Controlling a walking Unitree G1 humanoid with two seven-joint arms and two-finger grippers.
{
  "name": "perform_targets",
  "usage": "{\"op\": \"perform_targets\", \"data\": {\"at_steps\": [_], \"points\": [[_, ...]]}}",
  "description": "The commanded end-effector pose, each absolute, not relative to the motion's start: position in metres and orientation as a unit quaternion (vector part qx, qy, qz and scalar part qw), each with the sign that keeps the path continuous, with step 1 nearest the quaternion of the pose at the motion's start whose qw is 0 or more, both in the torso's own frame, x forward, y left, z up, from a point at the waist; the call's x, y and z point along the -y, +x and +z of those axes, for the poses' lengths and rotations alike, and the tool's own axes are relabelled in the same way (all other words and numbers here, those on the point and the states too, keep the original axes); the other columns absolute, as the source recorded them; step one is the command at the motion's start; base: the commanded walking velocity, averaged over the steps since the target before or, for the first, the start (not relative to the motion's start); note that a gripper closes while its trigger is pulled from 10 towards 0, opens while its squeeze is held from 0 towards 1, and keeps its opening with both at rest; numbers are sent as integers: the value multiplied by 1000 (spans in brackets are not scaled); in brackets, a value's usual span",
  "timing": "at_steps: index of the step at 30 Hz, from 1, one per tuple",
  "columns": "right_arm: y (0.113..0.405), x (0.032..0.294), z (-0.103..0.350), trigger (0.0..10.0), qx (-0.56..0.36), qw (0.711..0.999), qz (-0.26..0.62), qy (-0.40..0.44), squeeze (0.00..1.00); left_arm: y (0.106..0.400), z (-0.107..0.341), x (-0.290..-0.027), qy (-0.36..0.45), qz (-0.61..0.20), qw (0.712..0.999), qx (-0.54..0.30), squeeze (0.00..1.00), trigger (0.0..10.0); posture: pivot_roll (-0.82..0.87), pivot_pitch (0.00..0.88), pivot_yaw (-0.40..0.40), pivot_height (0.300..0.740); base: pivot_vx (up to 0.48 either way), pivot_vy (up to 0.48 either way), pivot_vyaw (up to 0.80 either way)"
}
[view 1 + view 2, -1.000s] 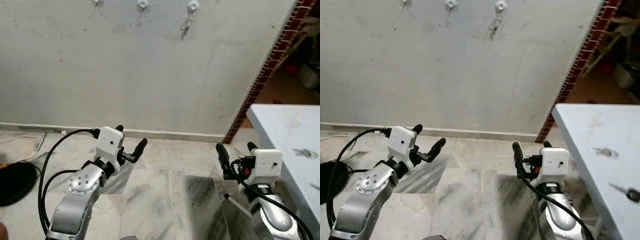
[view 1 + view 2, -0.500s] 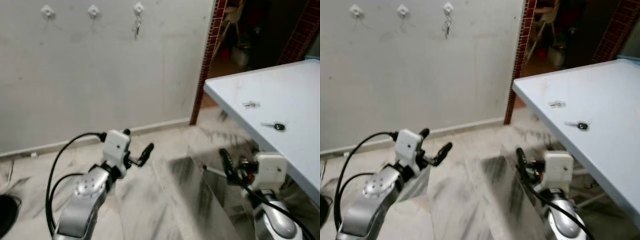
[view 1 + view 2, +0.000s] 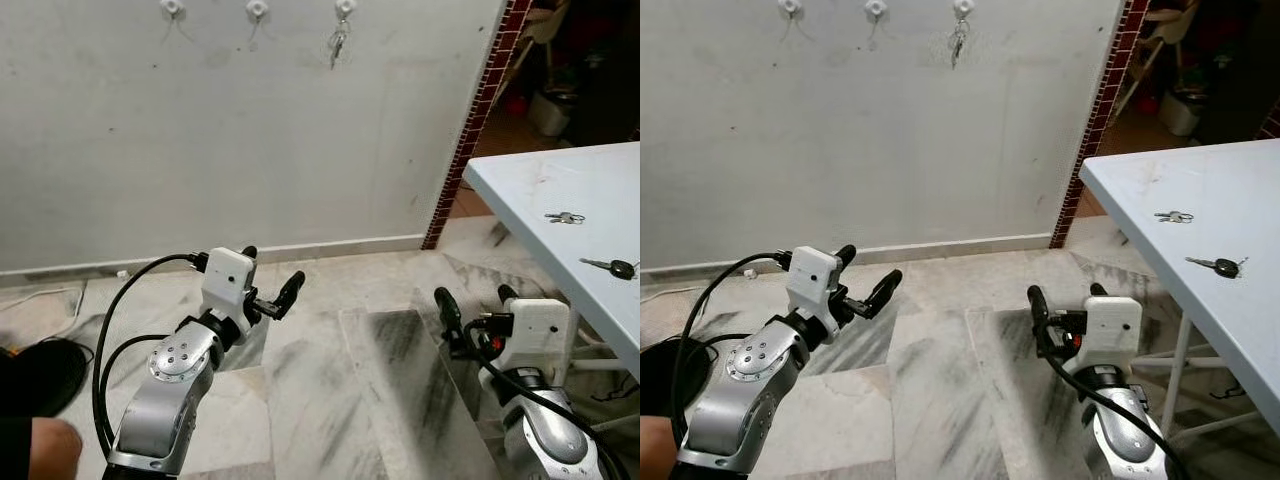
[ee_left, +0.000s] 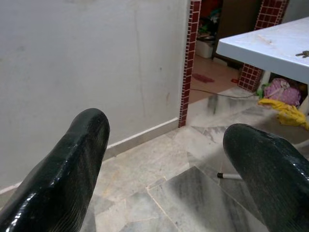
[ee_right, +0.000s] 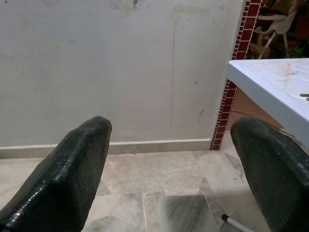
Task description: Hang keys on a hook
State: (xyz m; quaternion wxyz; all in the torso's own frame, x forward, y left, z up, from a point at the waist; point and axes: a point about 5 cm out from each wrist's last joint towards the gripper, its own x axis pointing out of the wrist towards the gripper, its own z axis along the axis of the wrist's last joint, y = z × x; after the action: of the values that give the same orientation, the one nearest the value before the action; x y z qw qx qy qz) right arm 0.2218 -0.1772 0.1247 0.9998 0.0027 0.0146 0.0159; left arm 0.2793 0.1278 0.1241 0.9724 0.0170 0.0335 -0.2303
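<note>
Three white hooks are fixed high on the grey wall; the left hook (image 3: 170, 7) and the middle hook (image 3: 256, 8) are bare. A bunch of keys (image 3: 338, 42) hangs from the right hook (image 3: 345, 6). On the pale blue table (image 3: 530, 190) at the right lie a small key set (image 3: 564, 217) and a black-headed key (image 3: 610, 266). My left gripper (image 3: 272, 268) is raised over the marble floor, open and holding nothing. My right gripper (image 3: 472, 295) is open too, raised beside the table's near edge, well short of both keys.
A red brick pillar (image 3: 480, 110) ends the wall, with a dark cluttered room behind it. A black round object (image 3: 40, 375) and part of a person (image 3: 50, 448) are at the lower left. Table legs (image 3: 1180, 370) stand by my right arm.
The camera has swung between frames, toward the table and then partly back to the wall. Both arms keep the same pose, fingers open.
</note>
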Motion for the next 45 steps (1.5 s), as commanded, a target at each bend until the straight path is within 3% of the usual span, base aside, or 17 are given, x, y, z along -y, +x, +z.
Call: {"op": "perform_targets", "data": {"at_steps": [1, 37, 45], "points": [[226, 180, 126, 10000, -10, 1000, 12, 1, 0, 286, 127, -129, 21, -218, 975, -28, 0, 10000, 77, 0, -21, 740, 0, 0, 0], [224, 179, 121, 10000, -17, 1000, 9, 5, 0, 282, 116, -131, 19, -210, 977, -40, 0, 10000, 72, 0, -26, 740, 0, 0, 0], [225, 182, 118, 10000, -27, 1000, -6, 7, 0, 283, 108, -136, 24, -203, 977, -53, 0, 10000, 72, 0, -27, 740, 0, 0, -625]]}}
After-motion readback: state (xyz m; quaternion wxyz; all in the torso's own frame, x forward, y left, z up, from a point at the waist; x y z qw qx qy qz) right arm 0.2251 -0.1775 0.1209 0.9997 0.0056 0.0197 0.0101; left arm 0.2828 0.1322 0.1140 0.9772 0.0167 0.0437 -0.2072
